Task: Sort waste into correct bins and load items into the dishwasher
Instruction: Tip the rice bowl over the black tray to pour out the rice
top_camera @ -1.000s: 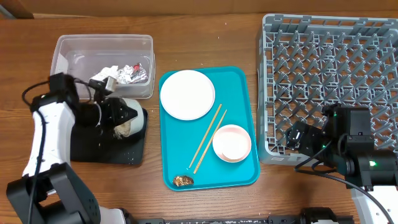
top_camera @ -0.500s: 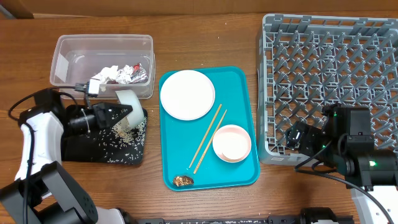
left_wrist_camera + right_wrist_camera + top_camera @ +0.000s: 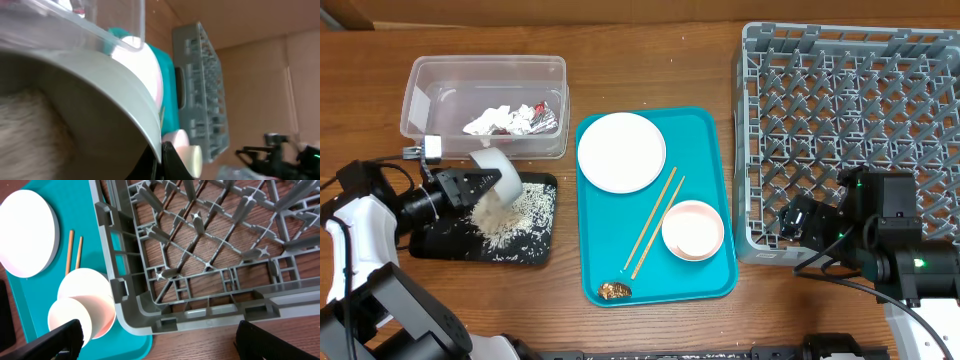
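Grey smooth bowl (image 3: 492, 166) spills grainy rice (image 3: 506, 213) onto flat black tray (image 3: 438, 246).

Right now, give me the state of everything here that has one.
left gripper, shut on grey bowl
grey bowl, tipped, pouring rice
black tray, holding rice pile
clear tub, holding napkin and wrappers
plate, bare, on teal tray
pink bowl, upright, holding white cup
dish rack, nothing loaded
right gripper, open, empty
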Controlling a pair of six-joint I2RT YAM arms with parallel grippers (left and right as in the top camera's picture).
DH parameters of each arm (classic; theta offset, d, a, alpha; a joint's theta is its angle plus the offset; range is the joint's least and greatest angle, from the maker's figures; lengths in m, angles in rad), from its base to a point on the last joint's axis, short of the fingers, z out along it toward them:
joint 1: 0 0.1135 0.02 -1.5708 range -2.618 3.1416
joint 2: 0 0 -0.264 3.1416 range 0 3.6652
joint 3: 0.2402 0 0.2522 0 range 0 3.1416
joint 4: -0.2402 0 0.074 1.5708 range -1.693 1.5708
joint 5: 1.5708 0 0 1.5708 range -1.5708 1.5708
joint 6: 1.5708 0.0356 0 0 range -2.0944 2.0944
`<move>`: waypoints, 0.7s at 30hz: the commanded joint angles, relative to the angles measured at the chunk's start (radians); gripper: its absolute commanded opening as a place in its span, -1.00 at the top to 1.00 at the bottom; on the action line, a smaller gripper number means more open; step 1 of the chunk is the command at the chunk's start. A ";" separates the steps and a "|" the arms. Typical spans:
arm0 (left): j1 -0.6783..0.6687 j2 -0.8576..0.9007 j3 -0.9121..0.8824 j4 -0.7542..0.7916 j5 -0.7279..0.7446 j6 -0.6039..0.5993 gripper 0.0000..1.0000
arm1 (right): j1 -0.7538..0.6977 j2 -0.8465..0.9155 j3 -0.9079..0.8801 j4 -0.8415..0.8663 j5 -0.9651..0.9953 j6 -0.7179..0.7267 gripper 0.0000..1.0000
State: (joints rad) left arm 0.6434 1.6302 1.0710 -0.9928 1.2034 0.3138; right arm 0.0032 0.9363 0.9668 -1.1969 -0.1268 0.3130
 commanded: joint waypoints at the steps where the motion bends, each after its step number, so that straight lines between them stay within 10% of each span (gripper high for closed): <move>1: 0.002 0.008 -0.004 0.012 0.110 0.038 0.92 | 0.002 -0.003 0.026 0.006 -0.005 -0.005 -1.00; 3: 0.004 0.020 -0.004 0.004 0.043 -0.100 0.92 | 0.002 -0.003 0.026 0.004 -0.005 -0.005 -1.00; 5: 0.004 0.021 -0.004 -0.022 0.077 0.053 0.92 | 0.002 -0.003 0.026 0.001 -0.005 -0.005 -1.00; 16: 0.005 0.031 -0.004 0.014 -0.046 -0.076 0.92 | 0.002 -0.003 0.026 0.005 -0.005 -0.005 -1.00; 21: -0.003 0.031 -0.004 -0.050 0.375 0.116 0.92 | 0.002 -0.003 0.026 0.005 -0.005 -0.005 -1.00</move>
State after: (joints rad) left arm 0.6434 1.6535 1.0660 -1.0237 1.3048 0.2955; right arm 0.0036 0.9363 0.9668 -1.1973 -0.1265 0.3134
